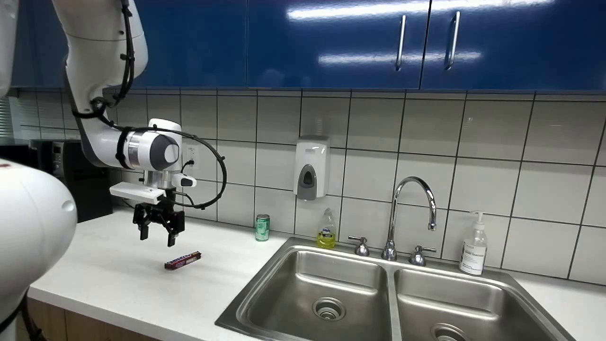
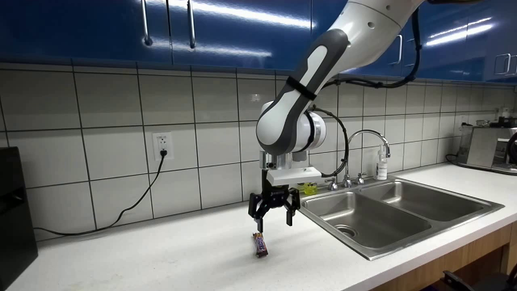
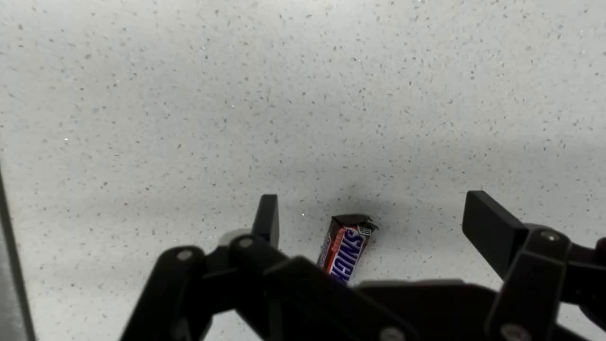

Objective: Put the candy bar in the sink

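The candy bar, in a dark maroon wrapper, lies flat on the white counter in both exterior views (image 1: 182, 261) (image 2: 260, 245). In the wrist view the candy bar (image 3: 348, 246) shows between the fingers, nearer the left one; its lower end is hidden by the gripper. My gripper (image 1: 157, 236) is open and empty above the counter, pointing down, close to the bar but apart from it; it also shows in an exterior view (image 2: 274, 223) and the wrist view (image 3: 371, 208). The double-basin steel sink (image 1: 393, 298) (image 2: 339, 231) is set in the counter beside the bar; both basins hold nothing visible.
A green can (image 1: 262, 228) stands near the wall. A dish soap bottle (image 1: 326, 230), chrome faucet (image 1: 393, 218) and pump bottle (image 1: 474, 249) line the sink's back. A black appliance (image 2: 16, 206) and a plugged cord (image 2: 139, 200) are at the counter's other end. Blue cabinets (image 1: 331, 47) hang above.
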{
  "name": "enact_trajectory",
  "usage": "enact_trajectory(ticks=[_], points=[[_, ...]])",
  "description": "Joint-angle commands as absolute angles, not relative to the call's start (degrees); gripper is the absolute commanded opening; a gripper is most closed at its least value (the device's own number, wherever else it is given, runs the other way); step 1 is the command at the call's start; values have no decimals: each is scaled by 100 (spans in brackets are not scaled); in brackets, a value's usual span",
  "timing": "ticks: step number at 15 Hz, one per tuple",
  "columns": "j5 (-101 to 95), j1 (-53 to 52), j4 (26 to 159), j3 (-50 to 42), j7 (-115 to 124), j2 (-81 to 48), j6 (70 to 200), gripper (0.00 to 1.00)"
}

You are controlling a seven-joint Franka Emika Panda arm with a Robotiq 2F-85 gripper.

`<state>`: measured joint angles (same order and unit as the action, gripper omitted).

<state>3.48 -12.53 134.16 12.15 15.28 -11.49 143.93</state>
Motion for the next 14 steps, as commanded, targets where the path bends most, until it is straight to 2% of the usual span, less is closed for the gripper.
enact_trajectory(ticks=[1,14], points=[[212,-1462,12821,1085,1961,-1805,14466,100],[76,-2009,11451,331,2466,-3158,14621,100]])
